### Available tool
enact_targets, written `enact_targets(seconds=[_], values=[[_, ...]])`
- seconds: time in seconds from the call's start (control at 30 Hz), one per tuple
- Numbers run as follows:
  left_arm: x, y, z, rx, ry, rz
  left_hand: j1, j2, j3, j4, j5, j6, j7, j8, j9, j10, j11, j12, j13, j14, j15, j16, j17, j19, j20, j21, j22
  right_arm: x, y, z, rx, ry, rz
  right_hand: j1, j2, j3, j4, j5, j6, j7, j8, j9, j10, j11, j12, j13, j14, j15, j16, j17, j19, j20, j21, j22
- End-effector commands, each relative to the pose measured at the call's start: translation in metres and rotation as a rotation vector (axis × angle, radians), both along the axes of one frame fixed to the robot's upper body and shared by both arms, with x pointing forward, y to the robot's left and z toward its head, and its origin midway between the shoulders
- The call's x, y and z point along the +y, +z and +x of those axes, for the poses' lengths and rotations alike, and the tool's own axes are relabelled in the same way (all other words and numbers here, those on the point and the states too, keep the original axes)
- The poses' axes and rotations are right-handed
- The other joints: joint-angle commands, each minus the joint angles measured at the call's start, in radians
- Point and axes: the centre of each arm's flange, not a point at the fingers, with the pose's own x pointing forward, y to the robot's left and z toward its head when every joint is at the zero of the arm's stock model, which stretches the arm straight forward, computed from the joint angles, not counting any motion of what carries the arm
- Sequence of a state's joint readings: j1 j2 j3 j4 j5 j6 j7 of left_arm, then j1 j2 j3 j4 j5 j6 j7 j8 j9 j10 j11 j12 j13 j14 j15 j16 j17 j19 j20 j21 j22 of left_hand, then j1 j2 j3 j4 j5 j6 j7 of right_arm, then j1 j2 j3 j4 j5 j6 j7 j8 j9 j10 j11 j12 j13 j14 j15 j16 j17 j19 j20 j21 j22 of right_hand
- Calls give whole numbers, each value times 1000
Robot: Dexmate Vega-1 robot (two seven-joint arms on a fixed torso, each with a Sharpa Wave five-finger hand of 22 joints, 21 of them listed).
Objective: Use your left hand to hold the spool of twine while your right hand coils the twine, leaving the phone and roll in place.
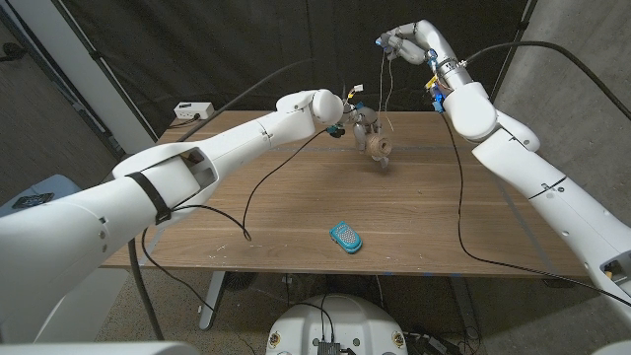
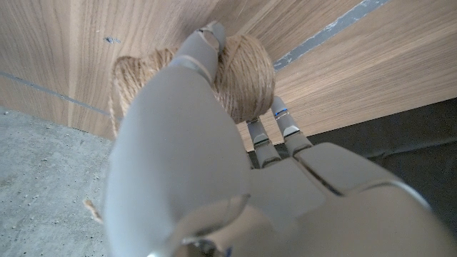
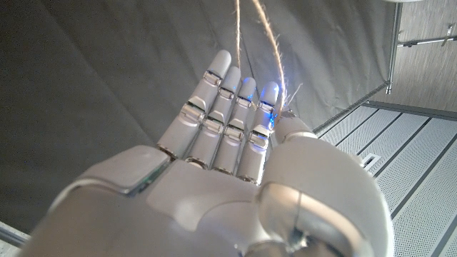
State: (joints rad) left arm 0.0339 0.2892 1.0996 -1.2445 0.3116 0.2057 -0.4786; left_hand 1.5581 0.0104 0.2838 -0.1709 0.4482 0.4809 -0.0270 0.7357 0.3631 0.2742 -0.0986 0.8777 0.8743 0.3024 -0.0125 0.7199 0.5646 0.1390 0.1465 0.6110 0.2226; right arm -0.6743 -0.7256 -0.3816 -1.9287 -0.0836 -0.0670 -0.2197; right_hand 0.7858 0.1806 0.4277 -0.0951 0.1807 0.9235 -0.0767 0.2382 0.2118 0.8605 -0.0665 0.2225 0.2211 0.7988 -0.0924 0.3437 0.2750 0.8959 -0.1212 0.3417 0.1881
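— Twine spool is held above the table in my left hand, fingers closed round it. Is it firm enough?

— I think yes. My right hand is raised well above it, fingers almost straight, the twine caught between thumb and finger.

— Then coil slowly, with even tension, and keep away from the blue phone near me.

In the left wrist view the left hand covered much of the spool of twine; in the head view the spool was too small to read, and the twine showed as a faint thread; the white box stayed indistinct.
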Motion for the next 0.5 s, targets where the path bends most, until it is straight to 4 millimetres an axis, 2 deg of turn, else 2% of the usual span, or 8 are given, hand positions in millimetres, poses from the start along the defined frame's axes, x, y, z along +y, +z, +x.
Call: enact_targets(seconds=[0.03, 0.5], values=[[-4, -3, -5, 8, -30, -6, -40, 113, 7, 8, 7, 101, 82, 25, 47, 112, 83, 8, 13, 44, -1, 279, 35, -4, 2, 4, 3, -3, 3, 6, 5, -28, 1, 16, 1, 3, -3, 1, 7, 3, -4, 2, 5, 0, -5, 3, 9, -113, -4, 2, -2, -27, 7, 4], [-2, -7, -17, 6, -51, 4, -38, 113, 7, 8, 8, 104, 79, 25, 44, 113, 78, 6, 10, 43, -3, 280, 34, -6, 1, 8, 2, -20, 6, 11, 7, -84, 14, 17, 0, 3, -4, 0, 9, 1, -5, 2, 6, -4, -6, 4, 9, -112, -7, 4, -3, -27, 9, 4]])
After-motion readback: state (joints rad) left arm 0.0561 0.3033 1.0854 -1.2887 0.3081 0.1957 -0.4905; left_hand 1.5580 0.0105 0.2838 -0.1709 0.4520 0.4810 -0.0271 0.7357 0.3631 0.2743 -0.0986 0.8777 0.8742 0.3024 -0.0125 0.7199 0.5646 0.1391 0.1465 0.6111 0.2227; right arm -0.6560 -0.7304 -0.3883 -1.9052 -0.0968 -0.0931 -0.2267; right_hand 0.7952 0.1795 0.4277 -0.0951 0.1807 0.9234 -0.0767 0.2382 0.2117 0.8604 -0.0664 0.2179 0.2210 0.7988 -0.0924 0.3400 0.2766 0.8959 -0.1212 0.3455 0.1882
